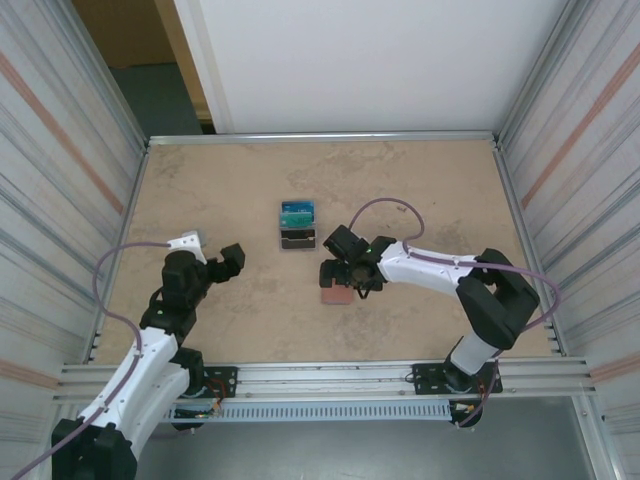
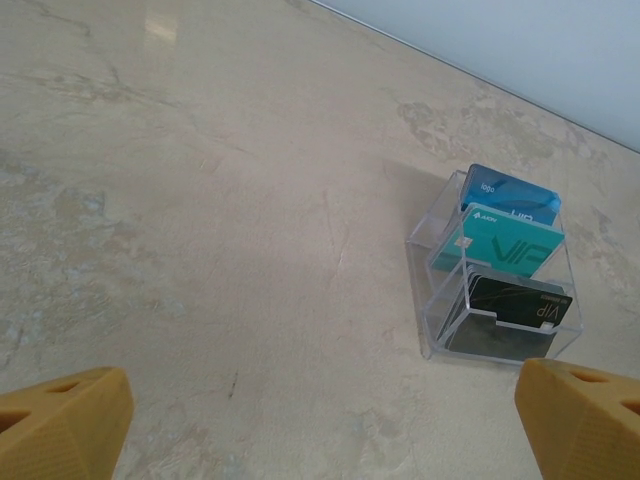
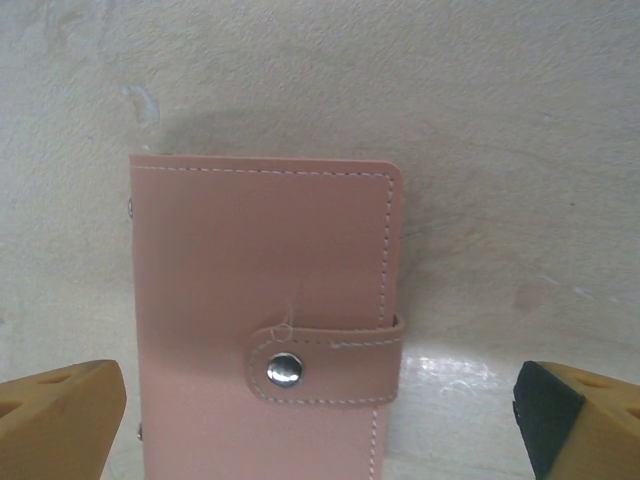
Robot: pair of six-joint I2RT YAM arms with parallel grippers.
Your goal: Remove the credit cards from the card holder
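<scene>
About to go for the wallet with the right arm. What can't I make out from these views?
- Right wrist: the wallet is snapped shut, so what it holds is hidden. Its lower end is cut off by the bottom edge.
- Top: the right gripper covers part of the wallet.
- Top: the clear card stand is too small to read the cards in it.

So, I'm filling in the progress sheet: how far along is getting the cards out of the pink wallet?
Done: nothing that shows. The wallet lies shut, its snap tab fastened. In hand: the right end effector hangs open over it, not gripping. The left end effector is open above the table, near a clear stand holding several cards. Left: unsnap it, open it and empty it.
</scene>
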